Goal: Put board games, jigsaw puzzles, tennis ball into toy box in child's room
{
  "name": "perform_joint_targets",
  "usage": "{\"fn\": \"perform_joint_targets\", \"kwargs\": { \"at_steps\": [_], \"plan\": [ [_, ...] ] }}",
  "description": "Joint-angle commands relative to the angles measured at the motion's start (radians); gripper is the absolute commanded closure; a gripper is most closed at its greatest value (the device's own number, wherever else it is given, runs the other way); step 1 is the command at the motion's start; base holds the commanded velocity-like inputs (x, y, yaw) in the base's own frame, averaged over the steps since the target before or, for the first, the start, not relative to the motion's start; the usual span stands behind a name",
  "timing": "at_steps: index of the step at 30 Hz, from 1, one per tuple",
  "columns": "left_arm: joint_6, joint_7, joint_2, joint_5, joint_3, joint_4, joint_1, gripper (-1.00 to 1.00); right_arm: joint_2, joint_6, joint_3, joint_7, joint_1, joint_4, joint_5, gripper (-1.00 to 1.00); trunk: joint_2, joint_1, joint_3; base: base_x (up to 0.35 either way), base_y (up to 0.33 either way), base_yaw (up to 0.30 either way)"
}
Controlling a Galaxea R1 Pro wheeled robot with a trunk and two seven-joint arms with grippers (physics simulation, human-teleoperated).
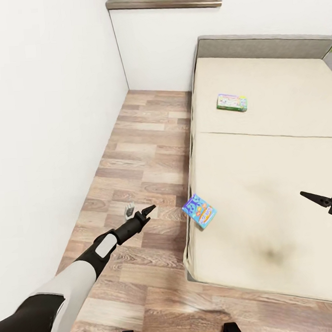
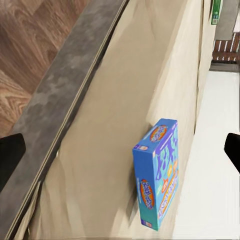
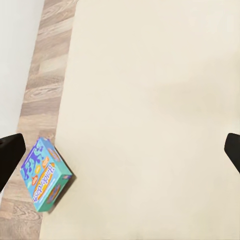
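A small blue board game [image 1: 199,211] lies tilted at the left edge of the cream bed [image 1: 266,168], partly over the rim. It also shows in the left wrist view [image 2: 157,172] and in the right wrist view [image 3: 44,173]. A second board game [image 1: 232,102], a flat box with green edges, lies farther up the bed near the head end. My left gripper [image 1: 139,210] hangs open over the wood floor just left of the blue box, its fingertips [image 2: 10,155] wide apart. My right gripper [image 1: 316,199] is open above the mattress to the right of that box, holding nothing.
A white wall [image 1: 42,121] runs along the left, leaving a narrow strip of plank floor [image 1: 140,153] between it and the bed. The grey headboard [image 1: 256,44] and a dark window sill [image 1: 163,2] close the far end.
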Motion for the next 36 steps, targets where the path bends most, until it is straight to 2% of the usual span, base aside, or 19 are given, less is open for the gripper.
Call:
{"fn": "perform_joint_targets", "kwargs": {
  "at_steps": [1,10,23,36],
  "plan": [
    [0.008,-0.001,0.0,0.011,-0.004,0.0,-0.001,-1.0,0.0,0.007,-0.001,-0.001,-0.001,0.0,-0.006,-1.0,0.0,0.0,-0.002,0.0,0.0,0.0],
    [0.009,-0.034,0.002,0.009,-0.03,0.001,0.0,-1.0,-0.001,0.007,-0.001,-0.001,0.0,0.0,-0.006,-1.0,0.0,0.0,-0.011,0.0,0.0,0.0],
    [0.009,-0.038,0.002,0.009,-0.037,0.009,0.0,-1.0,-0.002,0.007,-0.002,0.0,-0.001,0.0,-0.006,-1.0,0.0,0.0,-0.015,0.0,0.0,-0.007],
    [0.01,-0.031,0.003,0.01,-0.034,0.018,0.008,-1.0,-0.006,0.008,-0.003,0.005,-0.001,0.0,-0.006,-1.0,0.0,0.0,-0.015,0.0,0.0,-0.176]
  ]
}}
